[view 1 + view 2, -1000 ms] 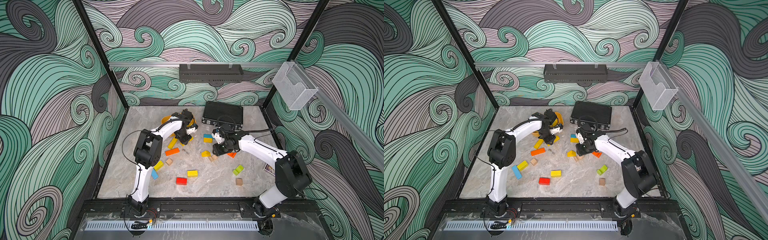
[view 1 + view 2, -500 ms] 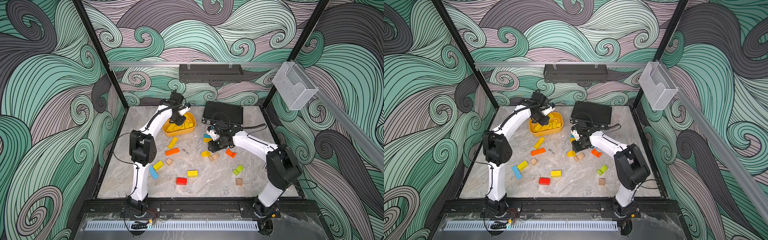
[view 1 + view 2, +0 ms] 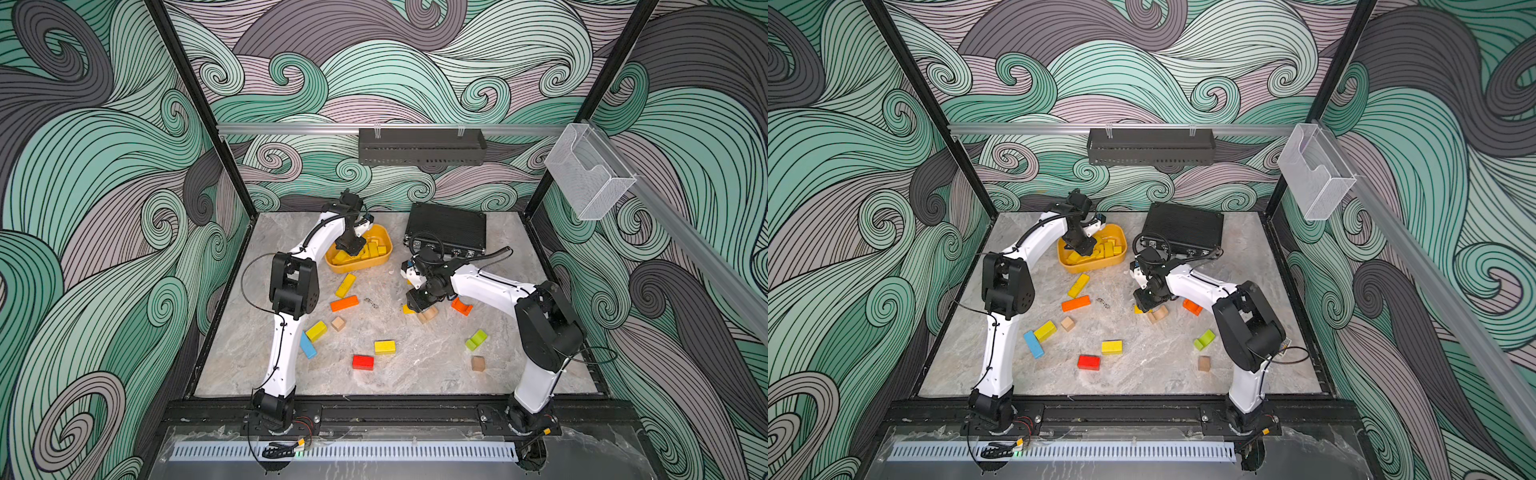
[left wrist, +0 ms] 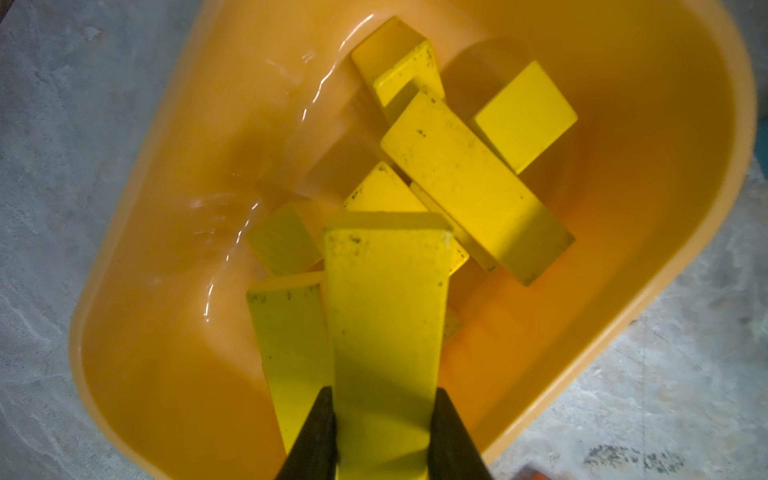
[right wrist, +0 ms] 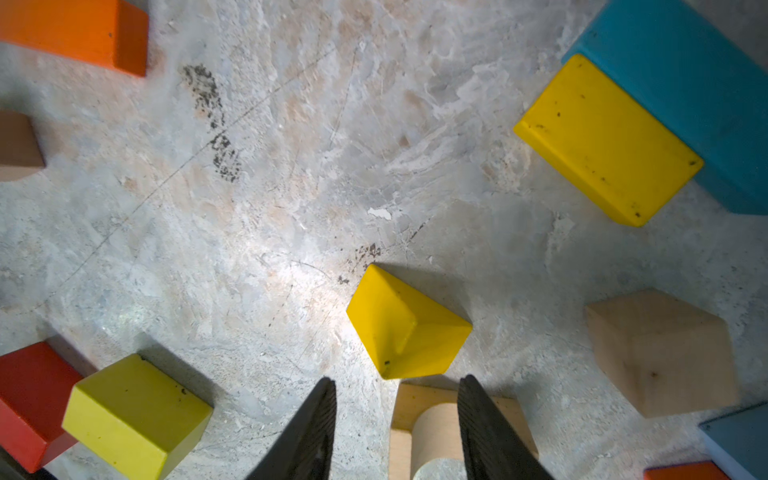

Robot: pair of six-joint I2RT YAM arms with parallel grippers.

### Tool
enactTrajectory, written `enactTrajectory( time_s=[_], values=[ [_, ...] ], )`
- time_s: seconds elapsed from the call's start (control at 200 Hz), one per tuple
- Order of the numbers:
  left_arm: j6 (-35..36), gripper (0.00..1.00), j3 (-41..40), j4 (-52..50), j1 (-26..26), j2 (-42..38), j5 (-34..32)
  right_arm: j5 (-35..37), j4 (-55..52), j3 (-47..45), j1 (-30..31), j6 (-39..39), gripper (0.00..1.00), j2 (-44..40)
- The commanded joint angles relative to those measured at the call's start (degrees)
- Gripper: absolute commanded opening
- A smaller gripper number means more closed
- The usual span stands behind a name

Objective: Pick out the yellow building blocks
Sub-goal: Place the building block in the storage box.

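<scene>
The left hand (image 4: 383,392) is clenching one end of a long bright-yellow wooden bar (image 4: 386,311). It is holding the bar tilted down into the orange-yellow oval plastic tub (image 4: 685,208), which is sitting on the far part of the grey marbled bench (image 3: 436,374), left of centre. Several other yellow building blocks (image 4: 469,178), bars and short bricks, are lying heaped across one another inside that tub.

The right hand (image 5: 397,382) is hovering low over the middle of the bench with its fingers spread apart, grasping nothing. A small yellow wedge block (image 5: 407,328) is sitting on the bench just ahead of its fingertips. A plain wooden arch block (image 5: 432,419) is lying under the gap between them.

More yellow pieces are lying loose on the bench:
- A loose yellow bar (image 3: 345,285) is lying just near of the tub, beside an orange bar (image 3: 344,303).
- A short yellow brick (image 3: 316,331) is sitting just beside a blue bar (image 3: 308,345), close to the left arm.
- A second yellow brick (image 3: 385,347) is resting just beside a red brick (image 3: 363,361), toward the near edge.
</scene>
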Motion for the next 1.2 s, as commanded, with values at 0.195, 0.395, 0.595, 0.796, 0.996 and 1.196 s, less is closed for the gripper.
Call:
enactTrajectory(
  time_s=[0.195,0.395,0.595,0.796,0.996,1.196],
  values=[
    [0.9,0.16,1.9,-1.4,0.4,1.6,-1.4,3.0,0.4,1.9,0.6,-1.7,0.51,2.8],
    [1.2,0.31,2.0,-1.5,0.7,1.2,-1.6,3.8,0.4,1.6,0.9,-2.0,0.51,3.2],
    [1.6,0.48,1.9,-1.9,1.0,1.0,-1.7,4.7,-0.3,1.1,0.8,-1.8,0.51,3.4],
    [1.8,0.62,2.0,-2.0,1.1,-0.1,-1.8,6.7,-0.3,-0.4,0.9,-1.7,0.51,2.8],
    [1.8,0.66,3.4,-3.3,1.6,-3.0,-1.3,9.3,-0.5,-0.8,1.1,-2.5,0.52,3.4],
    [1.5,0.67,4.8,-6.3,2.4,-7.7,0.7,11.0,-1.0,0.3,1.4,-3.7,0.52,5.0]
  ],
)
